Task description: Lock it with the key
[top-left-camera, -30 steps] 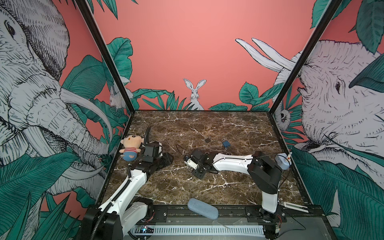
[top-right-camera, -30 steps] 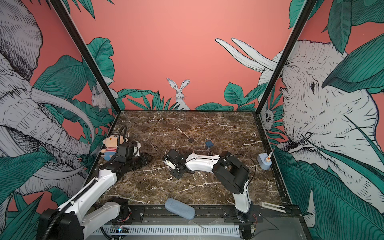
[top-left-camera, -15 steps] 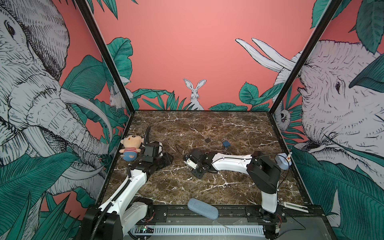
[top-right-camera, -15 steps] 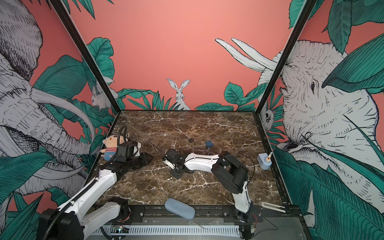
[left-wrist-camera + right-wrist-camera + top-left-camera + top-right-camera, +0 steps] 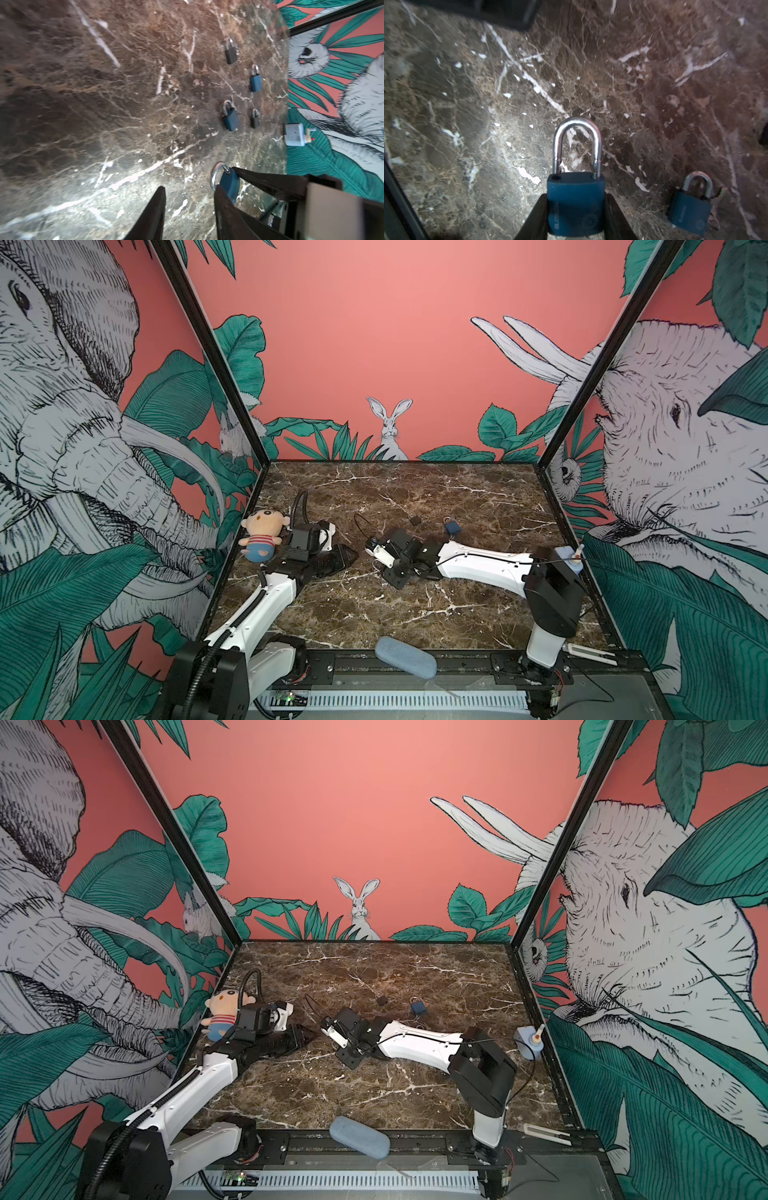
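Note:
My right gripper [image 5: 576, 195] is shut on the body of a blue padlock [image 5: 576, 205]. Its steel shackle [image 5: 578, 124] stands sprung, one leg clear of its hole. In both top views this gripper [image 5: 372, 560] lies low over the marble at mid-table, tip to tip with my left gripper [image 5: 348, 558]. The left wrist view has the left gripper [image 5: 189, 188] open with only marble between its fingers. The held padlock [image 5: 229, 182] shows just past one finger. No key can be made out for sure.
A second blue padlock [image 5: 689, 209] lies beside the held one, seen too in a top view [image 5: 453, 527]. Several padlocks [image 5: 230, 117] dot the marble in the left wrist view. A plush doll [image 5: 262, 533] sits left, a pale blue block [image 5: 567, 558] right, a grey-blue pouch [image 5: 405, 657] in front.
The right gripper has risen higher over the marble. The left arm has moved slightly right, towards the right gripper.

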